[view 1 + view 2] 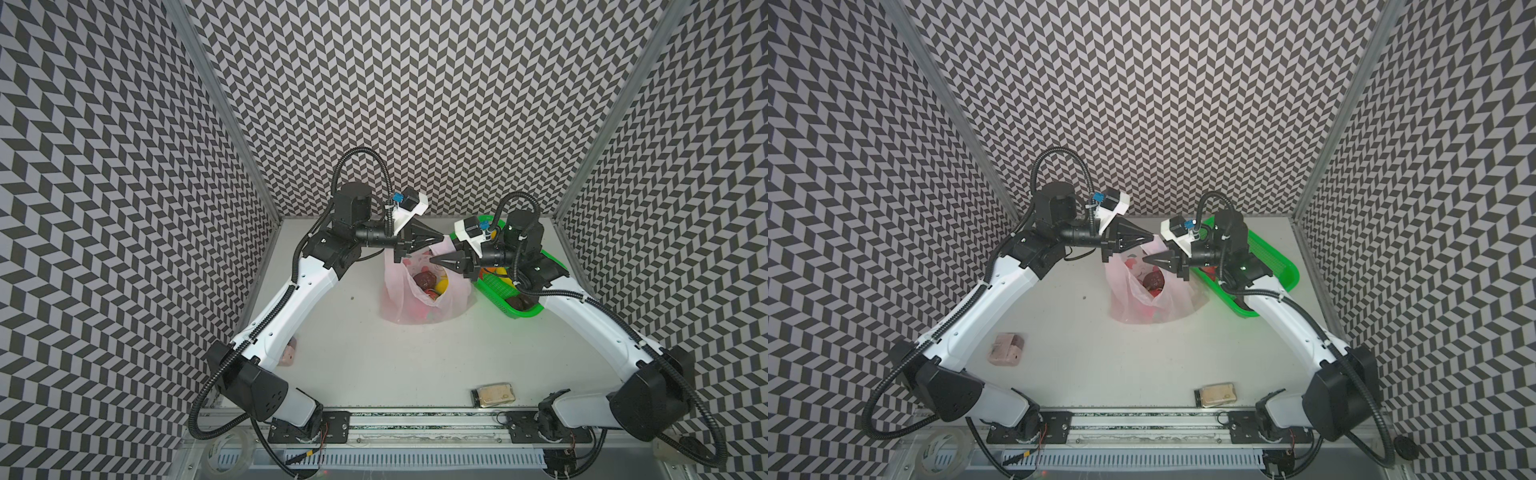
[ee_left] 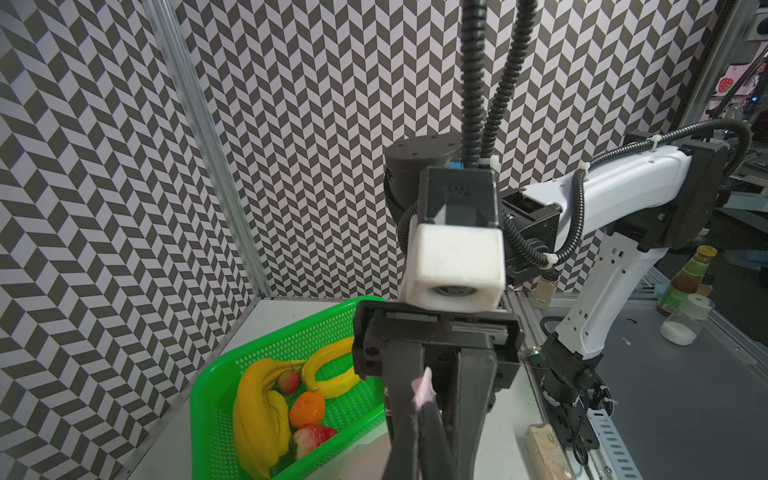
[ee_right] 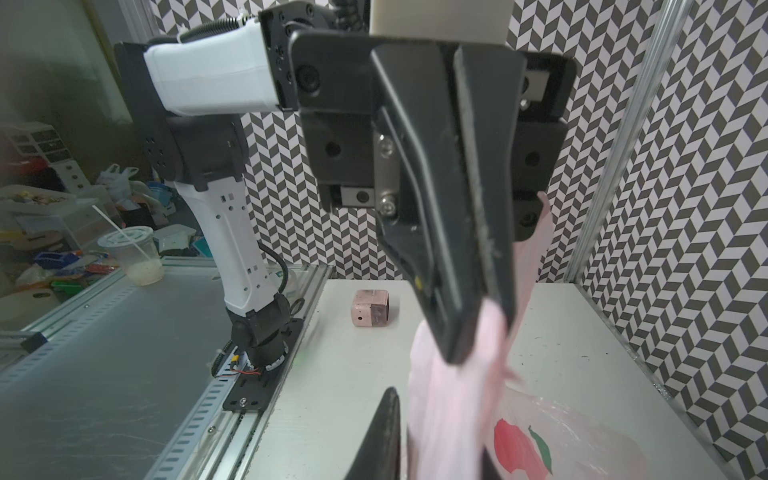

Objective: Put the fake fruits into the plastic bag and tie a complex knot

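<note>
The pale surface point(image 1: 415, 361) stood between chevron-patterned walls point(image 1: 415, 104). Towards its back, the plastic bag point(image 1: 397, 299) sat open with some fake fruits point(image 1: 424, 281) inside. More fruits lay in the green basket point(image 2: 208, 399) just beside it. The left pincer point(image 1: 441, 240) was clamped on the bag's pink top, and the right pincer point(image 1: 433, 259) was narrowed around it too.

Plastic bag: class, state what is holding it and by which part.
The left gripper pinches the plastic bag by its pink top, above its mouth; the right gripper is still closing around it.
</note>
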